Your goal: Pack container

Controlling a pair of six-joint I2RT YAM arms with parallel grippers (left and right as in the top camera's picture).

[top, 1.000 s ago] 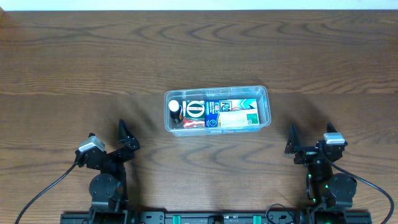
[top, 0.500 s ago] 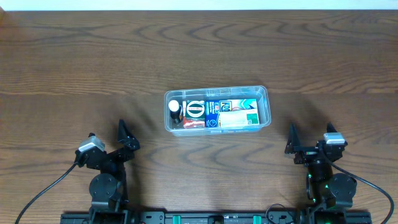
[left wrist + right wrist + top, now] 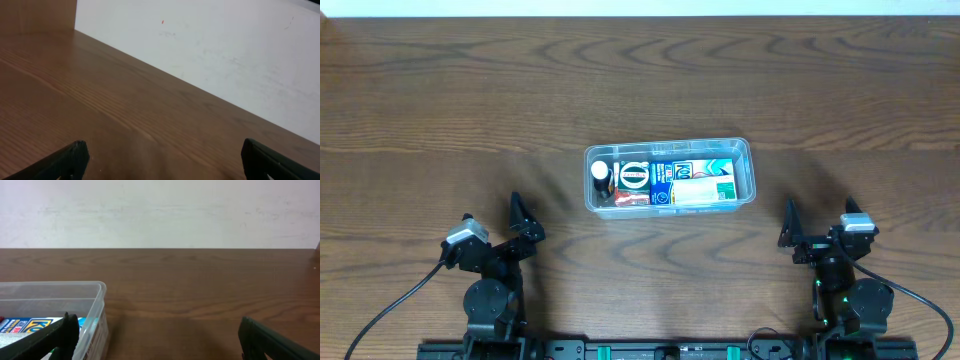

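Observation:
The clear plastic container (image 3: 748, 170) stands at the table's middle, filled with small blue-and-white boxes, a red box and a dark round-topped item. Its right end shows in the right wrist view (image 3: 95, 300). My left gripper (image 3: 520, 222) is open and empty at the front left, well apart from the container; in the left wrist view (image 3: 162, 160) only bare wood lies between its fingers. My right gripper (image 3: 788, 230) is open and empty at the front right, a short way right of and nearer than the container, and it shows in the right wrist view (image 3: 160, 337).
The wooden table (image 3: 640, 90) runs to a white wall at the back (image 3: 160, 210). Black cables trail from both wrist cameras at the front edge.

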